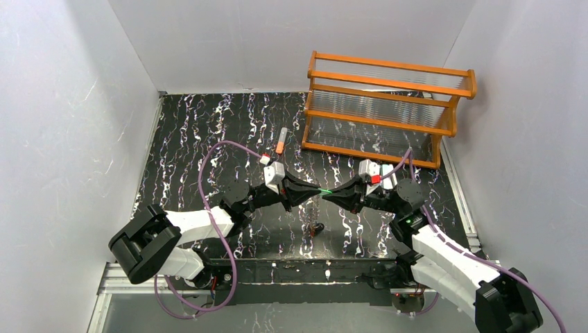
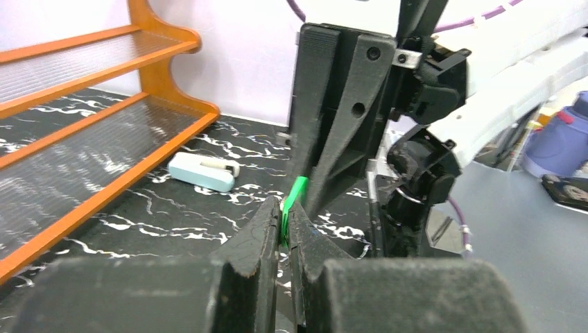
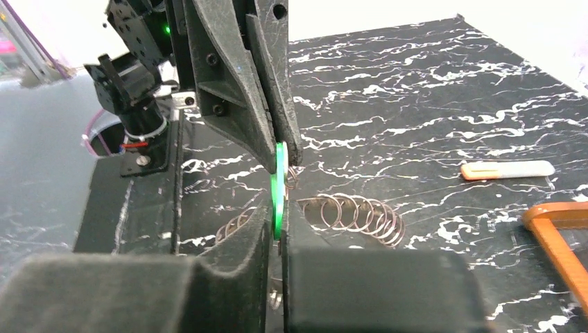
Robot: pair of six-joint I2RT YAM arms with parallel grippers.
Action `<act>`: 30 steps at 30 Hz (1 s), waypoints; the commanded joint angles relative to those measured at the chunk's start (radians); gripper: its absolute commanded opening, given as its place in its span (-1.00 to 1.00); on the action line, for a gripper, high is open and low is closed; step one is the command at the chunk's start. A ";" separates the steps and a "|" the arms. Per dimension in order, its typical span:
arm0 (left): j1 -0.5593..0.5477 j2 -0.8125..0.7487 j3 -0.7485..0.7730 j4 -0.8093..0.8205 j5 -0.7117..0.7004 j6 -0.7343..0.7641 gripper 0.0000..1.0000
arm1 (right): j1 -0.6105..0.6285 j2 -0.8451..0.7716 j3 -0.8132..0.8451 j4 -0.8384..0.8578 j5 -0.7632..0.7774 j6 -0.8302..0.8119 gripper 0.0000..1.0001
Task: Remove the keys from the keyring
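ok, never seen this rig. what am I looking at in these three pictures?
Two robot arms bolted at a table's near edge. One picture looks down from above; the other two come from a camera on each wrist, so each shows its own claw at the bottom. The left claw and right claw meet mid-table, both pinching one green key. The coiled wire loops near it look like the keyring. On the marbled table: an orange rack, an orange-and-grey tube, a pale clip.

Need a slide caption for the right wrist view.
Left tool and right tool pinch the green key from opposite ends, coiled keyring behind it.
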 commanded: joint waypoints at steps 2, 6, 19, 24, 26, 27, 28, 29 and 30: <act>-0.003 -0.010 -0.006 0.065 0.021 0.034 -1.00 | -0.006 -0.022 0.099 -0.134 0.017 -0.030 -0.97; 0.006 -0.032 0.018 -0.037 0.059 0.090 -0.97 | -0.005 -0.042 0.210 -0.428 0.037 -0.146 -0.97; 0.024 -0.088 0.221 -0.574 0.160 0.366 -0.14 | -0.004 0.140 0.689 -1.259 0.034 -0.503 -0.97; 0.029 -0.107 0.284 -0.699 0.133 0.437 -0.12 | -0.004 0.208 0.792 -1.409 0.026 -0.600 -0.97; 0.032 -0.104 0.308 -0.740 0.135 0.455 -0.12 | -0.005 0.218 0.814 -1.431 0.025 -0.620 -0.97; 0.033 -0.099 0.316 -0.748 0.146 0.456 -0.14 | -0.004 0.221 0.822 -1.440 0.023 -0.626 -0.97; 0.033 -0.093 0.323 -0.749 0.162 0.454 -0.15 | -0.003 0.227 0.830 -1.447 0.021 -0.633 -0.97; 0.033 -0.083 0.330 -0.749 0.183 0.449 -0.16 | -0.003 0.233 0.835 -1.457 0.017 -0.638 -0.97; 0.033 -0.073 0.336 -0.749 0.213 0.446 -0.17 | -0.003 0.237 0.838 -1.464 0.011 -0.644 -0.97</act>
